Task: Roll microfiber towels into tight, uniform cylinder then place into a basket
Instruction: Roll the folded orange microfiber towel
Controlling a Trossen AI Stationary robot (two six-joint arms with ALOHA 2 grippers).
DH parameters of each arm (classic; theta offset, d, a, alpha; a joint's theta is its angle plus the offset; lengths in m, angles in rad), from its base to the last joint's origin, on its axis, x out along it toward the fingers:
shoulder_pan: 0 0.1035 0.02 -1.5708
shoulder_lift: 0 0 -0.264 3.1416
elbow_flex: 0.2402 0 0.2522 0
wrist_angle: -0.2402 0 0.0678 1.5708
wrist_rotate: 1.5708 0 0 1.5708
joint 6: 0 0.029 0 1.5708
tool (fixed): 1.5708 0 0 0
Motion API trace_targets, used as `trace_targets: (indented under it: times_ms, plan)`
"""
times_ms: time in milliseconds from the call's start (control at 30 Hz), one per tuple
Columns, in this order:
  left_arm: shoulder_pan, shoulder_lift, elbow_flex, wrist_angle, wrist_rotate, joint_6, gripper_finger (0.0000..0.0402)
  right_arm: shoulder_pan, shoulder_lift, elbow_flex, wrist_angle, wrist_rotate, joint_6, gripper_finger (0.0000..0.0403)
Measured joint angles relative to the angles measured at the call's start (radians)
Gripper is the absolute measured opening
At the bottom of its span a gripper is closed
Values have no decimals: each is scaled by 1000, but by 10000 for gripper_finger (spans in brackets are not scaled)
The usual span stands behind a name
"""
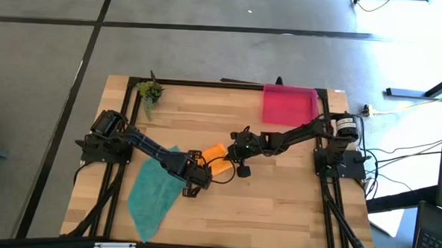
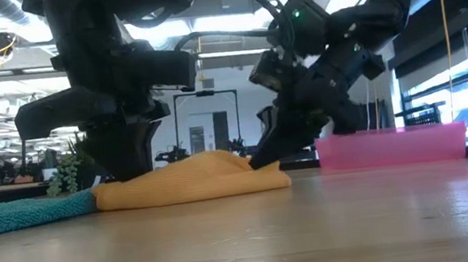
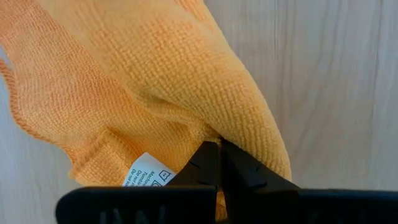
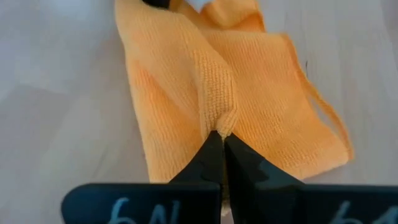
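Note:
The orange towel (image 1: 215,158) lies bunched and partly folded on the wooden table (image 1: 277,209), near its middle. In the low view it is a low lump (image 2: 191,179) resting on the tabletop. My left gripper (image 1: 202,172) is shut on its near-left end, and my right gripper (image 1: 232,151) is shut on its far-right end. The teal towel (image 1: 152,196) lies spread flat at the near left, its edge close to the orange one. The pink basket (image 1: 289,103) stands at the far right of the table. My left gripper pinches the orange towel between its two fingertips at a thick folded edge (image 3: 231,138), close to the white label (image 3: 147,172). The fingers come steeply from above. The towel stays on the table, slack. My right gripper pinches a small raised ridge of cloth (image 4: 224,122) on the towel's upper layer between its two fingertips. The fingers slant down from the table's right side. The cloth puckers at the tips; the rest of the towel lies on the table.
A small potted plant (image 1: 149,91) stands at the far left corner. A black frame (image 1: 208,83) borders the tabletop. Bare wood lies in front of the towels and between the orange towel and the basket.

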State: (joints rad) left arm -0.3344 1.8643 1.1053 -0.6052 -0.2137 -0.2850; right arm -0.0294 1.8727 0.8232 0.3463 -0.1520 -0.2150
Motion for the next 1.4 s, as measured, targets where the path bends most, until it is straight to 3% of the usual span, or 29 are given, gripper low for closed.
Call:
trace_targets:
  times_ms: [300, 1033, 1400]
  plan:
    - [0, -6, -1, 12, -3, -30, 0, -22, 46, 3, 15, -10, 3, 6]
    - [-39, -57, -2, -148, -117, -393, 0, -23, 48, 1, -4, -15, 4, 6]
    - [-50, -58, -1, -144, -115, -395, 0, -23, 49, 1, -4, -16, 4, 6]
